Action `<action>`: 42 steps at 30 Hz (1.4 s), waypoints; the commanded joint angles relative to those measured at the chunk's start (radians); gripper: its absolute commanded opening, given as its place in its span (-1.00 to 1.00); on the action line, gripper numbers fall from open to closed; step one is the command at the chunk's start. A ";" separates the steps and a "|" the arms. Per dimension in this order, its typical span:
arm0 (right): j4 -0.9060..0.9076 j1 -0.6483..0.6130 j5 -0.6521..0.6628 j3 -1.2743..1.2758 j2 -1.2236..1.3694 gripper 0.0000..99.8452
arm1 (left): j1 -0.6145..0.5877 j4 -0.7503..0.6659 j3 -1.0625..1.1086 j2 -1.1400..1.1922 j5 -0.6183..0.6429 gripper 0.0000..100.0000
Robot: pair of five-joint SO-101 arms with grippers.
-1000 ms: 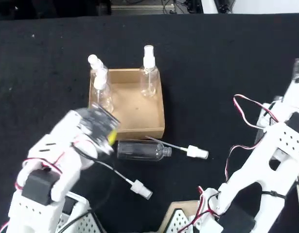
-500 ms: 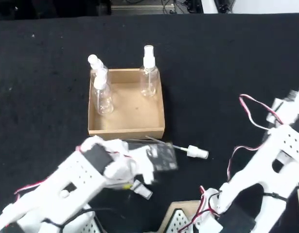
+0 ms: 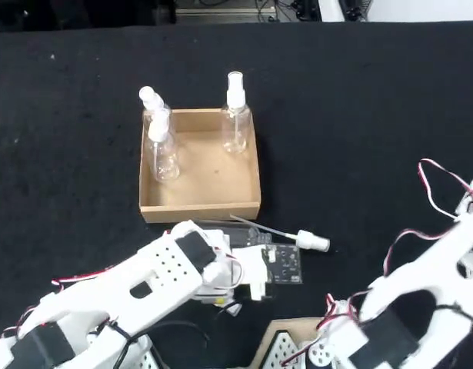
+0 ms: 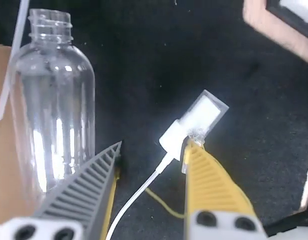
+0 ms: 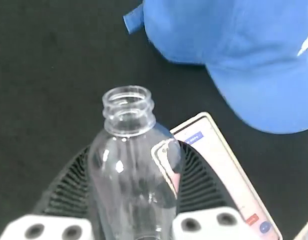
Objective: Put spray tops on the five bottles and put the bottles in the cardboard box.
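Note:
My left gripper (image 4: pixel 152 147) is open low over the table, and a loose white spray top (image 4: pixel 194 125) lies between its fingertips, close against the yellow finger (image 4: pixel 209 185). Beside the grey finger (image 4: pixel 86 187) lies a clear uncapped bottle (image 4: pixel 53 115). In the high view the left arm (image 3: pixel 167 273) reaches across in front of the cardboard box (image 3: pixel 201 206). Three capped bottles (image 3: pixel 234 115) (image 3: pixel 161 146) (image 3: pixel 151 100) stand in or at the box. A second spray top (image 3: pixel 311 241) lies right of the arm. My right gripper (image 5: pixel 136 165) is shut on another uncapped bottle (image 5: pixel 131 145).
A blue cap (image 5: pixel 234 50) and a flat phone-like device (image 5: pixel 219 165) lie beyond the right gripper. The right arm (image 3: pixel 421 292) sits at the table's lower right. A wooden-edged base (image 3: pixel 278 346) lies at the front edge.
The left arm swung from the box's left side across its front and came down over the lying bottle and the loose spray top. The right arm drew back toward the lower right.

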 commanded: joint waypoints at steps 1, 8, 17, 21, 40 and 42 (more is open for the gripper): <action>-0.026 0.041 0.008 -0.116 0.051 -0.98 | 0.059 -0.018 0.008 0.023 -0.008 -0.64; -0.026 0.055 0.008 -0.171 0.128 -0.98 | 0.119 -0.021 0.054 0.061 -0.008 -0.64; -0.026 0.055 0.008 -0.166 0.125 -0.98 | 0.134 -0.064 0.051 0.048 0.023 -0.64; -0.026 0.055 0.008 -0.166 0.125 -0.98 | 0.143 -0.097 0.033 0.058 0.115 -0.64; 0.017 0.051 0.003 -0.203 0.124 -0.98 | 0.183 -0.163 0.116 0.058 0.242 -0.65; 0.057 0.049 -0.002 -0.245 0.124 -0.98 | 0.208 -0.163 0.130 0.058 0.242 -0.73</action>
